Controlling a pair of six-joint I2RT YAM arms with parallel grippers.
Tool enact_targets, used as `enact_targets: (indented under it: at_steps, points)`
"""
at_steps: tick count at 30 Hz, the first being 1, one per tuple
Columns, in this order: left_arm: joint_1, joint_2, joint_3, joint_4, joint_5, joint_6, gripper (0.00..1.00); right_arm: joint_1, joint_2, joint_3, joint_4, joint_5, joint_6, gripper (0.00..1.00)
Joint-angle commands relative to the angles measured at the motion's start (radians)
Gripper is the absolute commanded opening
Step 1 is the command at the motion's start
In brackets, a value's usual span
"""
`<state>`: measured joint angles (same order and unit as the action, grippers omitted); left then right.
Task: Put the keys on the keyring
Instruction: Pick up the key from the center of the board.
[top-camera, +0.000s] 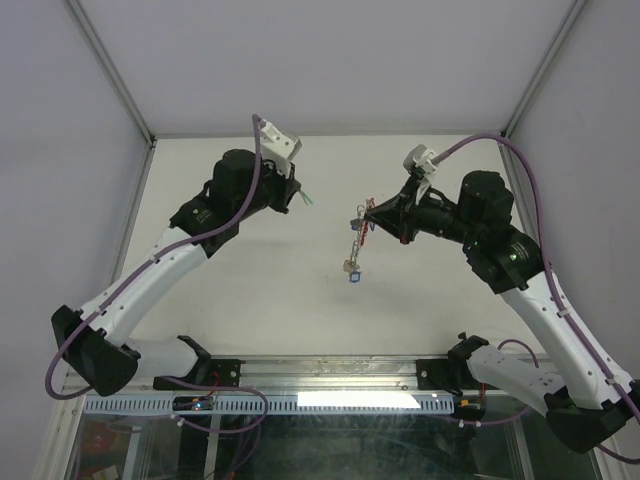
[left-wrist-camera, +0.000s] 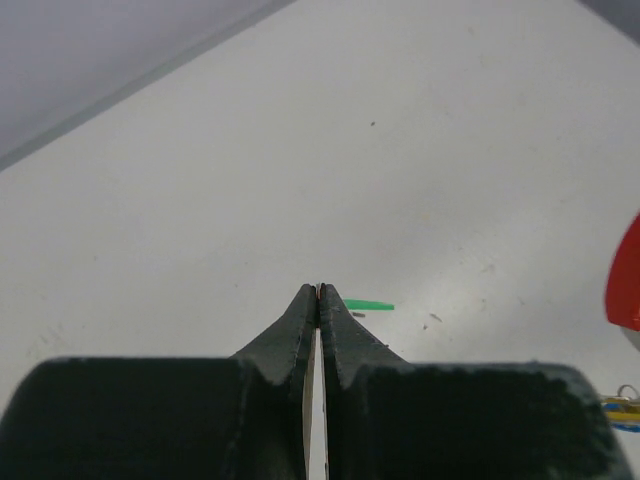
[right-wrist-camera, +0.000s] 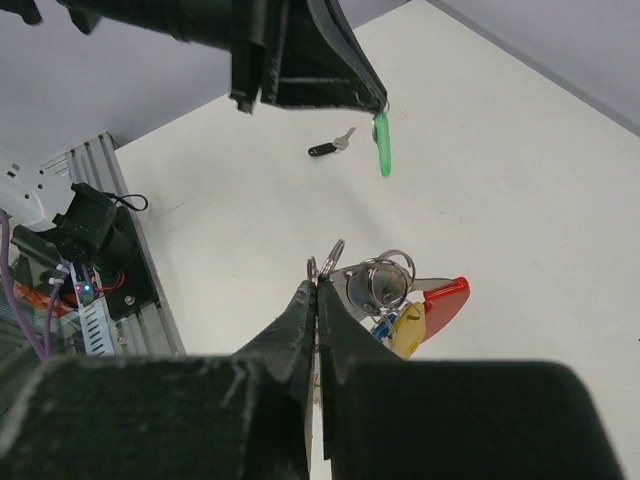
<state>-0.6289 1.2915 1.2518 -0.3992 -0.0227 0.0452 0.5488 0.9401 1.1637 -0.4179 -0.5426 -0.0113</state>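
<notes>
— Closest in?
— The right gripper (right-wrist-camera: 318, 283), fingers pinched on a silvery ring of the keyring (right-wrist-camera: 385, 285). The red arc (right-wrist-camera: 447, 297) and a yellow-capped key (right-wrist-camera: 408, 330) hang beside it.
— And the left gripper (left-wrist-camera: 318, 292)?
— Clamped on the green-capped key (right-wrist-camera: 382, 145), above the table (right-wrist-camera: 500, 150) and apart from the keyring. A black-capped key (right-wrist-camera: 323, 149) lies beyond.

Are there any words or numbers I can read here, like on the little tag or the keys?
No text can be read anywhere.
The blue-framed tag on the keyring: too small to read.
The green key, the yellow key and the black key: no writing shows.
</notes>
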Motion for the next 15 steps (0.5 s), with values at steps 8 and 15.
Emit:
enact_targets:
  at_steps: [8,15]
  points:
    - [-0.02,-0.254,-0.001,0.188,0.302,0.069,0.0,0.02,-0.086,0.057,0.108,-0.146,-0.056,0.0]
    - [-0.02,-0.346,-0.041,0.283,0.527,0.063,0.0,0.019,-0.111,-0.023,0.378,-0.237,-0.005,0.0]
